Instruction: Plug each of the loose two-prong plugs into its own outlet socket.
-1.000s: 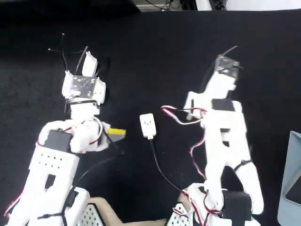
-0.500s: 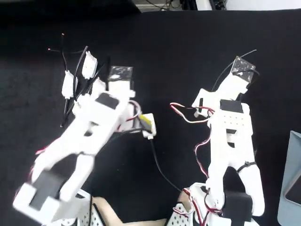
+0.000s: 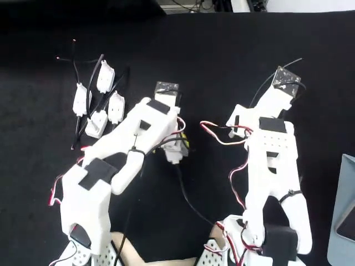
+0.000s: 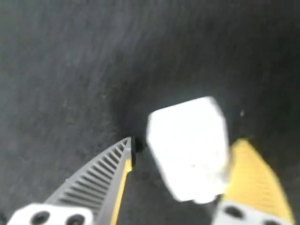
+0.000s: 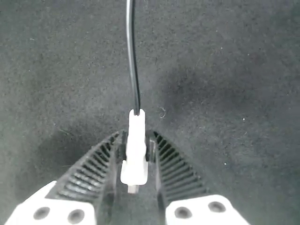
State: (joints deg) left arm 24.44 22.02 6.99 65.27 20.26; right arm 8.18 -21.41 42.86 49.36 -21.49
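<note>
Several white two-prong plugs (image 3: 105, 77) with thin black leads lie in a cluster at the far left of the black cloth. The white outlet socket (image 3: 175, 157) sits mid-table on a black cord. My left gripper (image 3: 178, 145) is down at it. In the left wrist view the socket (image 4: 187, 145) lies between the open fingers (image 4: 185, 143), against the yellow one and apart from the grey one. My right gripper (image 3: 285, 78) is held up at the far right. It is shut (image 5: 137, 136) on a white plug (image 5: 136, 157) whose black lead runs away from it.
The socket's black cord (image 3: 188, 199) trails toward the arm bases. A grey-blue object (image 3: 344, 216) stands at the right edge. A tan board (image 3: 130, 249) lies between the bases.
My left arm has swung right from over the plug cluster to the socket. The right arm shifted a little rightward a second ago with its plug, then stayed still.
</note>
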